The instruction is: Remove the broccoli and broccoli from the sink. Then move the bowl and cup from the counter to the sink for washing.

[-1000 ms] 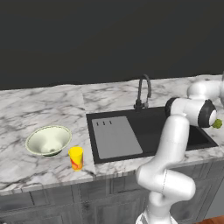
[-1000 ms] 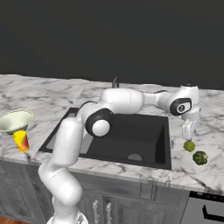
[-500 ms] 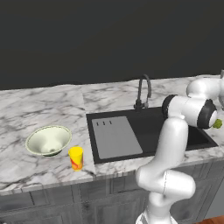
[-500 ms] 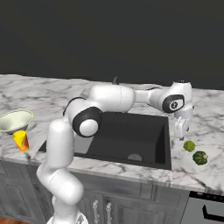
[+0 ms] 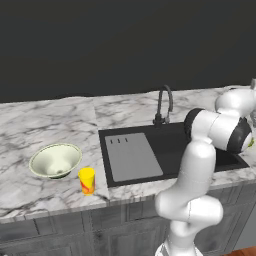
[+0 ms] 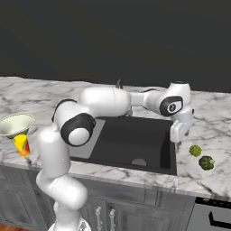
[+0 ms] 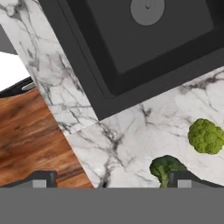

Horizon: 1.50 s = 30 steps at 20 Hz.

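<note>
A: Starting at the left end of the white marble counter with grey veins [image 5: 45,125], what's there?

B: The wide, shallow pale cream-green bowl [image 5: 55,160], and just beside it, toward the front edge, the small yellow cylindrical cup with a red-orange mark [image 5: 87,180]. Both stand upright on the marble.

A: Moving right?

B: The black rectangular recessed sink [image 6: 135,140], with a flat grey panel [image 5: 131,156] on its left side and the dark gooseneck tap [image 5: 163,103] behind it. The round grey drain [image 7: 147,8] shows in the basin floor.

A: And the florets?

B: Both lie on the marble to the right of the sink, near each other but apart: the yellowish-green broccoli floret [image 6: 195,150] nearer the basin, the darker green broccoli floret [image 6: 206,162] nearer the front edge.

A: The two-finger gripper [image 6: 177,134]?

B: It hangs over the sink's right rim, jaws spread wide, holding nothing.
</note>
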{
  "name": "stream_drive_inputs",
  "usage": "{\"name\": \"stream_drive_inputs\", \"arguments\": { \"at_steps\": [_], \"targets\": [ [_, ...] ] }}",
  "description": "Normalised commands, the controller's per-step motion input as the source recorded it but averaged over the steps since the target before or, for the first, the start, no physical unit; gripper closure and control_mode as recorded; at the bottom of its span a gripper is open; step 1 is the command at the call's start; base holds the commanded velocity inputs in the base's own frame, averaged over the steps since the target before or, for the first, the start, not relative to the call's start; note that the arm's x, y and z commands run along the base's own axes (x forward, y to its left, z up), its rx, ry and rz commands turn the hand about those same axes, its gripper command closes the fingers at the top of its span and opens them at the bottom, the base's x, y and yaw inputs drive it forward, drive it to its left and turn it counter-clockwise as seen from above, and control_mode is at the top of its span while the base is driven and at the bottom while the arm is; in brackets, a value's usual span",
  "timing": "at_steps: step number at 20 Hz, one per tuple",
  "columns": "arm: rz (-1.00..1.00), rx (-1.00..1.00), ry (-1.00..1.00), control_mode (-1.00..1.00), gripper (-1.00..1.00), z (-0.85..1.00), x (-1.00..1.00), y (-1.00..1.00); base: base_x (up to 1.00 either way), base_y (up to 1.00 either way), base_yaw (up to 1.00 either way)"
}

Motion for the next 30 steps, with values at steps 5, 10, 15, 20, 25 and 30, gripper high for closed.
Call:
{"name": "stream_drive_inputs", "arguments": {
  "at_steps": [5,10,15,20,25,30],
  "targets": [
    [-0.13,0.0,0.0,-1.0,-1.0,0.15,-0.18,0.33,0.0,0.0,0.0],
    [-0.17,0.0,0.0,-1.0,-1.0,0.13,-0.15,0.33,0.0,0.0,0.0],
    [-0.2,-0.01,0.0,-1.0,-1.0,0.12,-0.14,0.35,0.0,0.0,0.0],
    [-0.22,-0.06,-0.05,-1.0,-1.0,0.07,-0.13,0.36,0.0,0.0,0.0],
    [-0.22,-0.05,-0.02,-1.0,-1.0,0.05,-0.15,0.36,0.0,0.0,0.0],
    [-0.19,-0.05,-0.03,-1.0,-1.0,0.06,-0.2,0.35,0.0,0.0,0.0]
  ]
}}
